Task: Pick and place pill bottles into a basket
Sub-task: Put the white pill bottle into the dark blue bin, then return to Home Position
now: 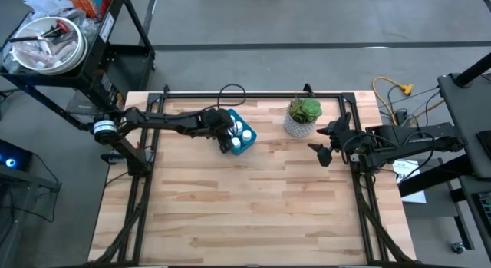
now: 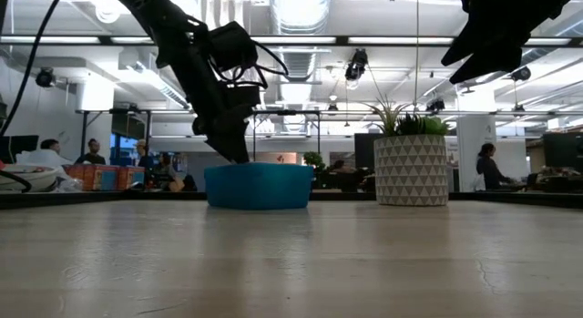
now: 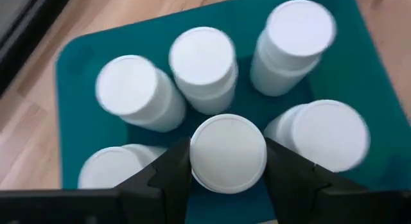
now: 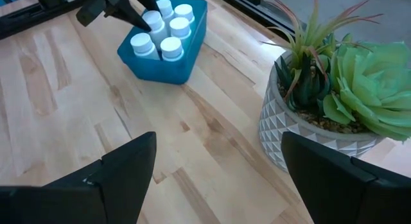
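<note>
The blue basket [image 1: 239, 134] sits on the wooden desk [image 1: 253, 206] toward its far edge, just beside the white patterned plant pot [image 1: 301, 124] and on the side of the pot nearer the left arm. Six white pill bottles stand upright inside the basket, packed close together. The left claw [image 3: 228, 176] reaches down into the basket from above and is opening around the cap of one pill bottle [image 3: 228, 153], its two dark fingers [image 3: 168, 179] on opposite sides of that cap. Around that bottle in the left wrist view stand the other five bottles [image 3: 204, 60], two of them partly hidden behind the fingers. In the low view the left arm slants down so that its claw dips below the basket's rim [image 2: 259, 169]; the bottles themselves are hidden there by the basket wall. The right claw [image 4: 218, 169] waits on the far side of the pot from the basket, raised above the desk, its fingers spread wide apart and gripping nothing, with the pot and the basket both visible ahead of it.
</note>
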You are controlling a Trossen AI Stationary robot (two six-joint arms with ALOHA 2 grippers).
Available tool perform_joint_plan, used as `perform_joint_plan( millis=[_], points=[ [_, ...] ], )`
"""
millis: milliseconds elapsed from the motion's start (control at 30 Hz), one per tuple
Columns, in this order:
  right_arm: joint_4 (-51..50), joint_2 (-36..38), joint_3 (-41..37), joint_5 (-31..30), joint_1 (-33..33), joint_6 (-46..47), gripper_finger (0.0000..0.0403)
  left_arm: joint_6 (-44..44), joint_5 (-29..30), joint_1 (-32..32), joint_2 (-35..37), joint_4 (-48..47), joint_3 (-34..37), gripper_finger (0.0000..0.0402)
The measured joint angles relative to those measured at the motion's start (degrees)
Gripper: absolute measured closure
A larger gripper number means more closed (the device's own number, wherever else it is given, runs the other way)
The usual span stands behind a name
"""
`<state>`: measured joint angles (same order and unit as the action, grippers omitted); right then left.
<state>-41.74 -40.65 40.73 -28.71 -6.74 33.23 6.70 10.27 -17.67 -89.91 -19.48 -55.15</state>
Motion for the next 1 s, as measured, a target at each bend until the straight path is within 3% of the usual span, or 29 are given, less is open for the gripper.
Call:
perform_joint_plan(
  millis=[333,633,833,1000],
  points=[
    [0.00,0.00,0.00,0.02,0.00,0.00,0.0078,-1.23,-1.03,0.01,0.00,1.42,0.15,0.0199],
    [0.00,0.01,0.00,0.06,0.02,0.01,0.0078,-1.15,-1.67,0.01,0.95,0.85,-0.57,0.0190],
    [-0.03,1.51,0.03,2.57,0.00,0.03,0.0078,-1.07,-1.71,0.02,6.87,-1.13,-1.30,0.0190],
    [-0.35,4.29,4.31,3.36,0.00,-0.52,0.0078,1.98,-2.70,0.04,15.93,-2.70,-1.30,0.0189]
  ],
)
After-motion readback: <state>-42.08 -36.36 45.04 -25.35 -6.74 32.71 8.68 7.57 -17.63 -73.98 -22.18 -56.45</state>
